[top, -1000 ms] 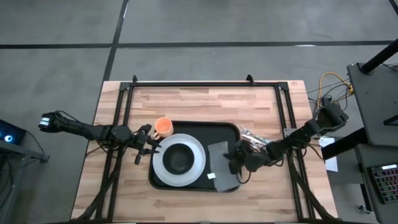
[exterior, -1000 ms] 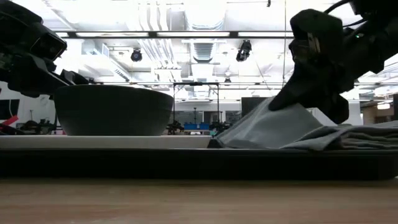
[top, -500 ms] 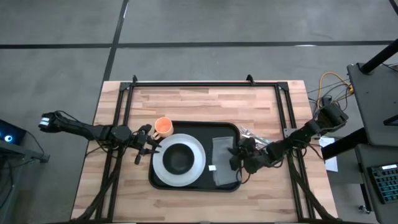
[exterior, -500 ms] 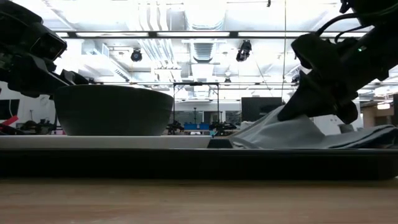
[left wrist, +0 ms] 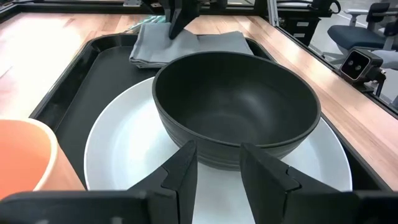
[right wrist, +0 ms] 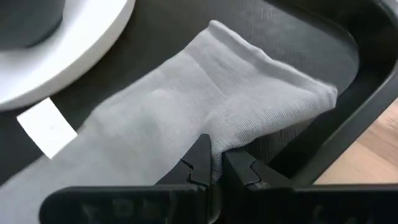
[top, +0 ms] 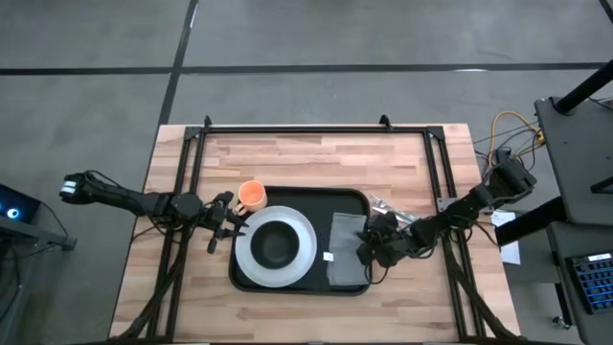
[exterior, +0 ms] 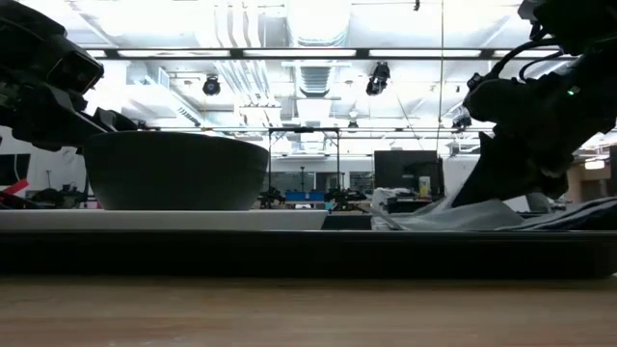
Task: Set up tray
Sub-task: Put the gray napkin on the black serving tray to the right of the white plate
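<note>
Even overhead light falls on the pale wooden tabletop (top: 306, 158) in the high view, with only soft, faint shadows. In the low view bright ceiling lights glare from behind, turning the dark round bowl (exterior: 175, 171) and the right end effector (exterior: 525, 145) into silhouettes. Close to the right end effector, the grey folded cloth (right wrist: 205, 118) shows sharp weave, while the fingers (right wrist: 202, 163) blur.

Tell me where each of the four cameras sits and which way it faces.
High: overhead, straight down on the tray; both arms show.
Low: table height, level across the tray rim; arms enter from above.
Left wrist: behind the left gripper, facing the bowl.
Right wrist: behind the right gripper, pinching the grey cloth.
All share the tray.
</note>
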### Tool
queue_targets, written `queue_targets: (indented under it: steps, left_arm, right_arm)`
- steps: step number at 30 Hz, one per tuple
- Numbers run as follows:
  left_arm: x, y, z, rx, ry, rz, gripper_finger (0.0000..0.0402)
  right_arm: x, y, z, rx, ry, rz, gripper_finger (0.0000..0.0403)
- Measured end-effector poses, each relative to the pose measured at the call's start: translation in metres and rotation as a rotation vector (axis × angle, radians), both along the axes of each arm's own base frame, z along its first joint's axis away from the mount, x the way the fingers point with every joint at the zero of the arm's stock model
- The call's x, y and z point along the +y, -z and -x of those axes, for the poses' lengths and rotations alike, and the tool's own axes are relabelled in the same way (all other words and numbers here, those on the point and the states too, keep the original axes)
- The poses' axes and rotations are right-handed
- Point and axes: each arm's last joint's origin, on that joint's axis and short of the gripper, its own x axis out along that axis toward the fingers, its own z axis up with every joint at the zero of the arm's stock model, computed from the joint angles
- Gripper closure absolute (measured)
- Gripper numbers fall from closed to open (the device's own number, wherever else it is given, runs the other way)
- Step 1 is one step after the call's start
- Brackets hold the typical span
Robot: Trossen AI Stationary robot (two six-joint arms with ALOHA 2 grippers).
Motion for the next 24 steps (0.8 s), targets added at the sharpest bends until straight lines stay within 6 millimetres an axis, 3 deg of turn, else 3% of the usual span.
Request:
queue_targets:
  steps: [11,24]
  left_arm:
    - [0.000,0.000,0.000,0.000,0.000,0.000,0.0300]
    - [0.000,0.000,0.000,0.000,0.000,0.000,0.0300]
  right_arm:
    - [-0.005,0.000,-0.002,0.043,-0.054,0.070,0.0374]
    - [-0.023,-0.002,-0.012,0.110,-0.125,0.020,0.0251]
